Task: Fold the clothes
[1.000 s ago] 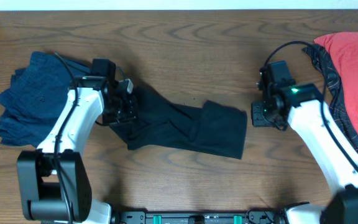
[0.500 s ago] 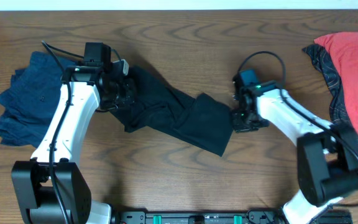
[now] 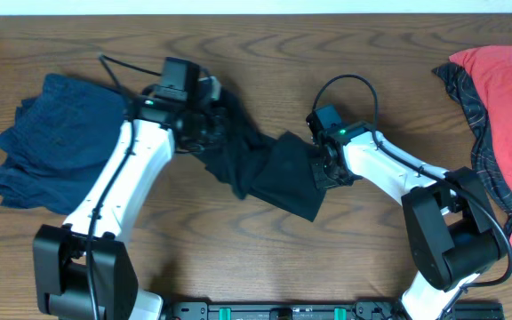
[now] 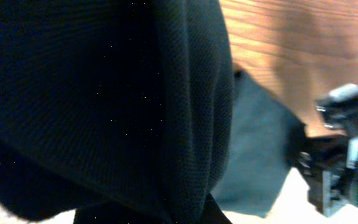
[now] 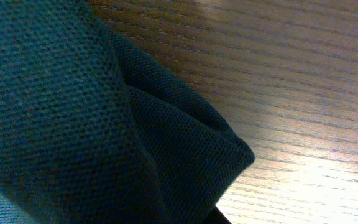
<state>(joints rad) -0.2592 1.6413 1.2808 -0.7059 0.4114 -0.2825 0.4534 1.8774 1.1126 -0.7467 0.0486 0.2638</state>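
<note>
White arm links [image 3: 118, 191], black joints [image 3: 447, 236], black cables [image 3: 345, 80], green light [image 3: 339, 133]

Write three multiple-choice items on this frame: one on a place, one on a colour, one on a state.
1. Where does the navy garment lie on the table?
A. At the left end
B. At the right end
C. In the middle

2. What colour is the shirt between the arms?
A. Red
B. Black
C. White

3. What state is the shirt in?
A. Spread flat, untouched
B. Bunched, gripped at both ends
C. Folded into a neat square

Answers:
1 A: it lies beside the left arm, far from the right one.
2 B: the overhead view and both wrist views show dark, black fabric.
3 B: the left end effector and right end effector are each shut on a rumpled end.
</note>
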